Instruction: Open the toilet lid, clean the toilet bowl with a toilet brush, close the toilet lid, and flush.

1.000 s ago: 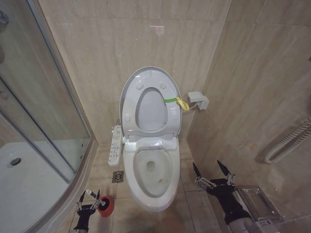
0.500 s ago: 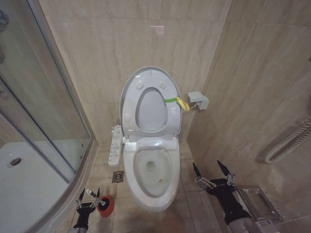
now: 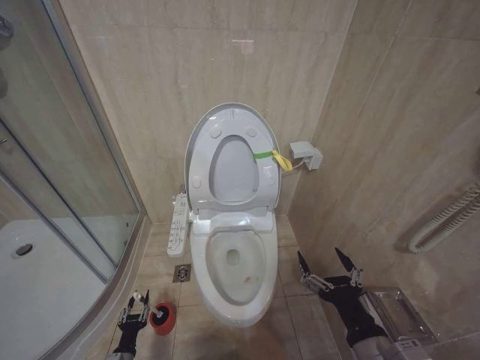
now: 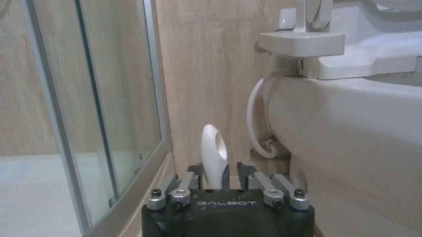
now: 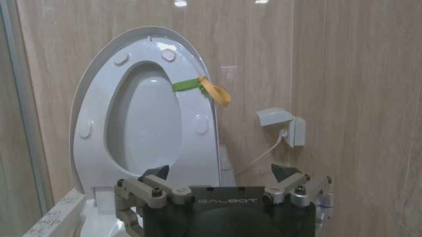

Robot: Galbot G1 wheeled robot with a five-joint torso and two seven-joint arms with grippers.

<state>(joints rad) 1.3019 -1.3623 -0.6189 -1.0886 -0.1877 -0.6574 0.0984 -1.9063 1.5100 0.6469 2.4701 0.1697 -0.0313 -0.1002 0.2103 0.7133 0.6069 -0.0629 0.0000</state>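
Head view shows the toilet bowl (image 3: 234, 279) as our landmark, with the toilet lid (image 3: 231, 156) raised behind it and leaning back against the wall; the seat ring is up with it, so the basin lies open for cleaning. A yellow-green strap (image 3: 271, 157) is tied at the lid's right edge, which we judge to be there as a pull point for a gripper. Left of the bowl's front, low on the floor, stands the red cup holder (image 3: 162, 318), and the left gripper (image 3: 139, 304) is at it. Left wrist view shows that gripper's fingers still closing around the white handle of the toilet brush (image 4: 214, 155), whose rounded end rises between them; we read this as not yet clamped on the handle. The brush head is hidden, so we take it to be seated in the holder, the brush not yet lifted. The handle stands roughly upright, which suits a straight pull out of the cup. Right of the bowl, the right gripper (image 3: 328, 268) hangs well above the floor with its fingers spread apart and holding nothing; we judge it parked clear of the basin so that the brush has room. A button panel (image 3: 179, 222) sits along the bowl's left rear side, apart from both grippers.
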